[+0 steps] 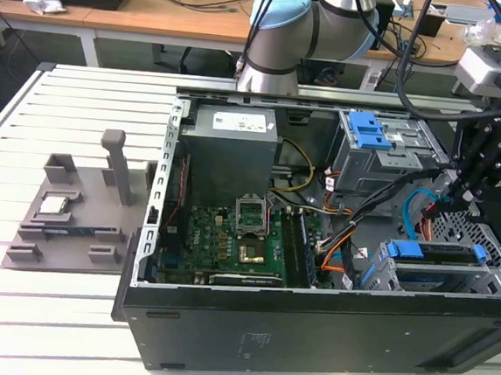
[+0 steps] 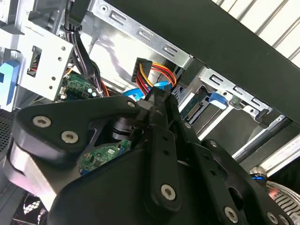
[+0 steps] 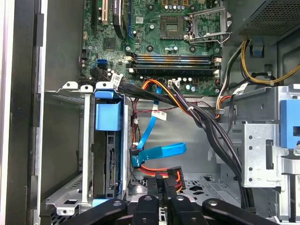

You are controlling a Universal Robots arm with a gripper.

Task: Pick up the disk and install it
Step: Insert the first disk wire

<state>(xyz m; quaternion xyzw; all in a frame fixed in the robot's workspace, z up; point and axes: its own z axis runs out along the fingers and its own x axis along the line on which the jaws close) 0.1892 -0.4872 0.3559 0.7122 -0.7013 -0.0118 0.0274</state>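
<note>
The disk (image 1: 433,253) is seated in the lower drive cage (image 1: 383,274), just beside the claw (image 1: 445,203). The claw's fingers are pressed together around a cable connector (image 3: 168,174).

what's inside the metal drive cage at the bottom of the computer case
The disk sits in the drive cage, its blue carrier bracket showing at the end. The cage walls cover most of it.

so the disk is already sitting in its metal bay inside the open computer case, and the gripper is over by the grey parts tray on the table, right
Not quite. The disk does sit in its metal bay inside the open computer case, but the gripper is not by the grey parts tray. The exterior view shows it inside the case, just above the disk, at the far end from the tray.
</note>
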